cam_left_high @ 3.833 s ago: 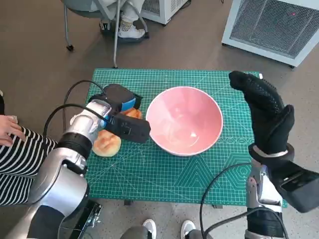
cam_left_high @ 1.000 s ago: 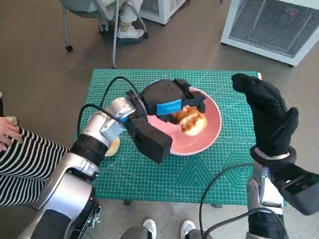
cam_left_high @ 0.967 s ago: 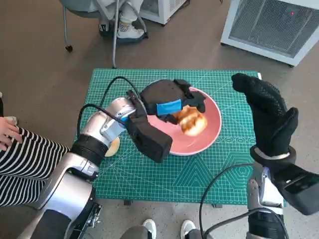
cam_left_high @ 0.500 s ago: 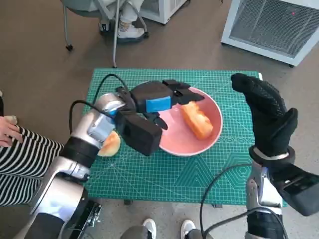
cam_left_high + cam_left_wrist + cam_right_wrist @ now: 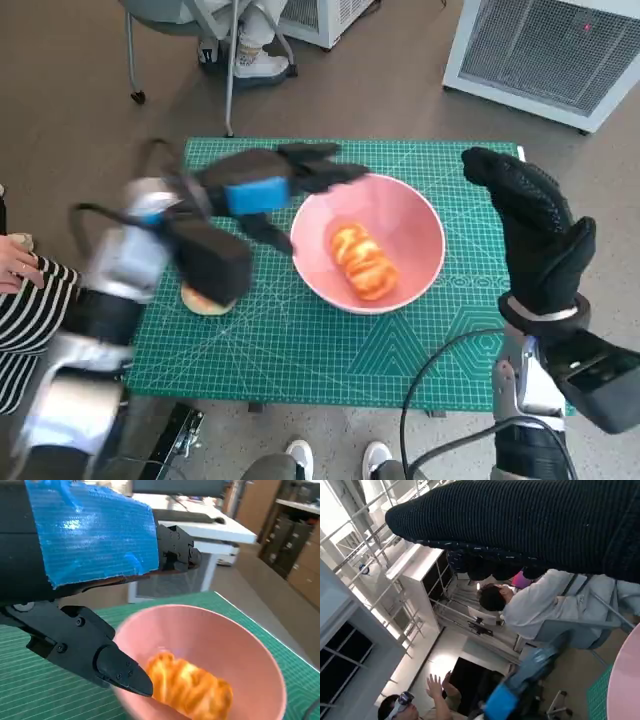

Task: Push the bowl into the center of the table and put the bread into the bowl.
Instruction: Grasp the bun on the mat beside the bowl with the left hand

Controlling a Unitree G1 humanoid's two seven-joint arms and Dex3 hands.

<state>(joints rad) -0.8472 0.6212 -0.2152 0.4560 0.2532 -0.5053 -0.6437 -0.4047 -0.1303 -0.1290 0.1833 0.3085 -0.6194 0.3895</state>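
Note:
The pink bowl (image 5: 400, 225) sits near the middle of the green mat, with an orange-brown bread (image 5: 362, 260) lying inside it. The left wrist view shows the same bread (image 5: 192, 690) in the bowl (image 5: 230, 645). My left hand (image 5: 265, 185) is blurred, open, just left of the bowl's rim and holding nothing; its fingers (image 5: 117, 667) are spread. A second bread (image 5: 205, 298) lies on the mat at the left, partly hidden under my left forearm. My right hand (image 5: 535, 235) is raised upright beside the bowl's right side, fingers extended, empty. The bowl's rim (image 5: 625, 680) shows in the right wrist view.
The green cutting mat (image 5: 330, 350) covers the table. A person's striped sleeve and hand (image 5: 15, 260) are at the left edge. A chair and feet (image 5: 240, 50) stand beyond the table, a white grille unit (image 5: 550, 50) at the back right. People (image 5: 535, 607) show in the right wrist view.
My left hand let go of the bread, which now lies in the bowl, and the arm has swung back to the left off the bowl. The right hand stayed put.

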